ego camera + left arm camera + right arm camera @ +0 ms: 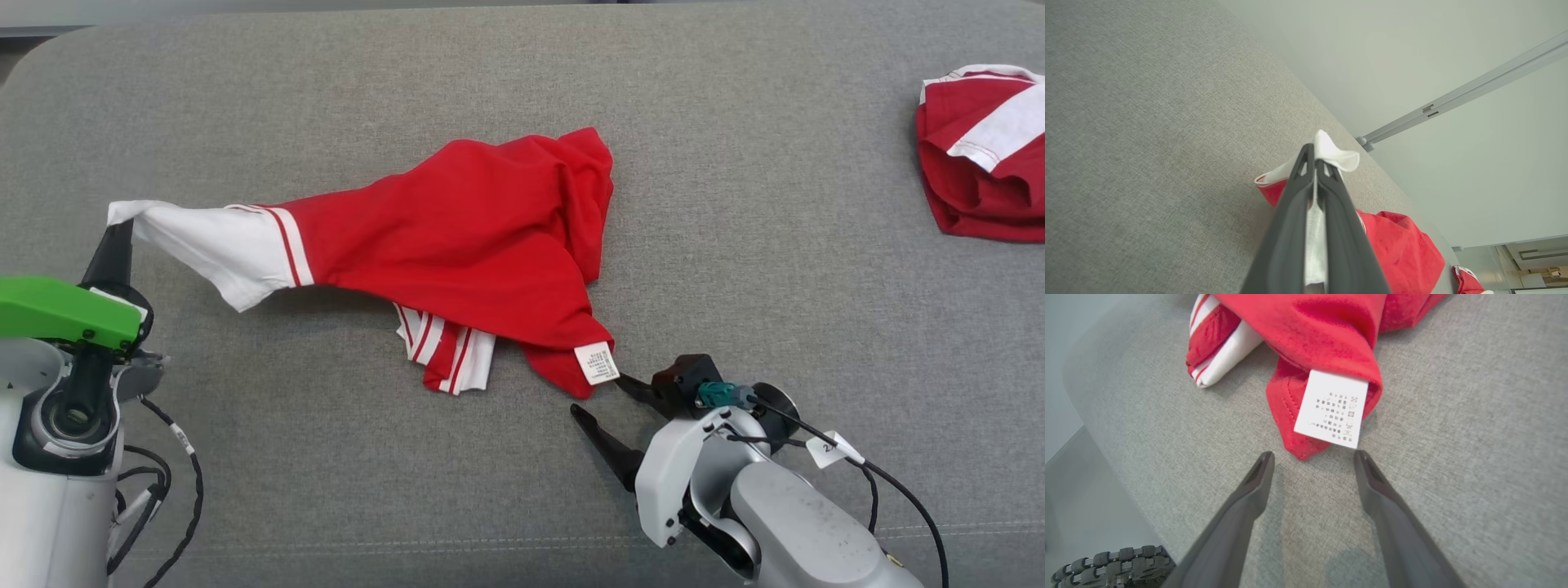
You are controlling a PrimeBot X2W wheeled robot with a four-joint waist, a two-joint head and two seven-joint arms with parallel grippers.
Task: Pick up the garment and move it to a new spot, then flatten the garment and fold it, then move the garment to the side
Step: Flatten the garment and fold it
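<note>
The garment [457, 237] is a red shirt with white, red-striped sleeves, lying crumpled on the grey cushion [522, 82]. My left gripper [118, 233] is shut on the tip of one white sleeve [1331, 153], holding it raised at the left so the cloth stretches toward it. My right gripper [600, 400] stands open just short of the lower red corner carrying a white care label [1331, 408]. In the right wrist view the right gripper [1314, 457] has that corner [1300, 447] just ahead of its fingertips. The other striped sleeve [445, 355] is tucked under the body.
A second red and white garment [984, 151] lies at the cushion's far right edge. The cushion's rounded far-left corner [49, 57] drops off to the floor. A grey rail [1461, 94] runs along the wall beyond the cushion.
</note>
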